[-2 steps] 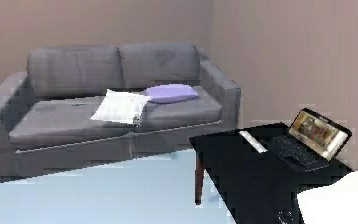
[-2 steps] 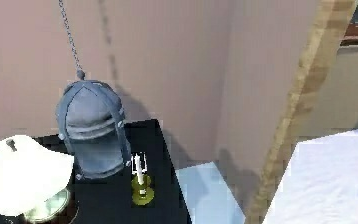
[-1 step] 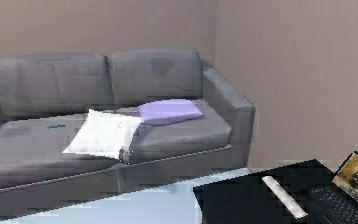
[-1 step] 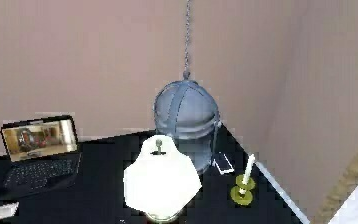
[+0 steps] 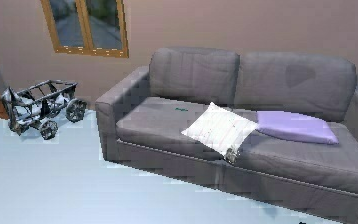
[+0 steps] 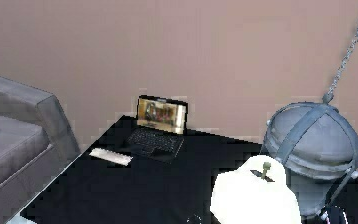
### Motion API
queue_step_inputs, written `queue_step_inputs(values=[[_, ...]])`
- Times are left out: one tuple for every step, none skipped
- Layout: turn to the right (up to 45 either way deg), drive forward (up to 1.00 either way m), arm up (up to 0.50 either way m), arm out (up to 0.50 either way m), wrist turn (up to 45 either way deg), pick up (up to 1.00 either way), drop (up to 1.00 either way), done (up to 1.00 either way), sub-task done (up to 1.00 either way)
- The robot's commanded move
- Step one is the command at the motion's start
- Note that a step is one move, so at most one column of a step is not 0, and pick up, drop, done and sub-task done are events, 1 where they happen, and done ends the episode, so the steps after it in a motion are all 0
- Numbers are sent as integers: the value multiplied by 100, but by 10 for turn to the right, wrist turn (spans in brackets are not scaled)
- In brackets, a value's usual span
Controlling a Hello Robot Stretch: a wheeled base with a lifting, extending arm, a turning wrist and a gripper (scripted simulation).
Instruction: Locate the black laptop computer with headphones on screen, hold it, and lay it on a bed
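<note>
White object point(image 6: 252, 196), grey sphere point(image 6: 309, 140), open black laptop point(image 6: 157, 130) on black table point(image 6: 97, 185)

There is one grey two-seat fabric sofa point(image 5: 197, 75); two cushions, one white quilted cushion point(image 5: 219, 128) and one flat lavender cushion point(image 5: 297, 126); one dark metal wheeled cart point(image 5: 44, 105); one wooden-framed window point(image 5: 85, 25); one black table point(image 6: 87, 190); one open black laptop point(image 6: 159, 128); one pale flat bar point(image 6: 110, 156); one grey strapped dome point(image 6: 312, 140).

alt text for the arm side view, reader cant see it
An open black laptop stands on a black table near a wall, a pale flat object beside it. A white object and a grey strapped globe sit at the view's right; a grey sofa at its left.
</note>
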Motion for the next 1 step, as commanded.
queue_step_inputs(values=[[0, 0, 50, 0, 0, 0, 0, 0, 0]])
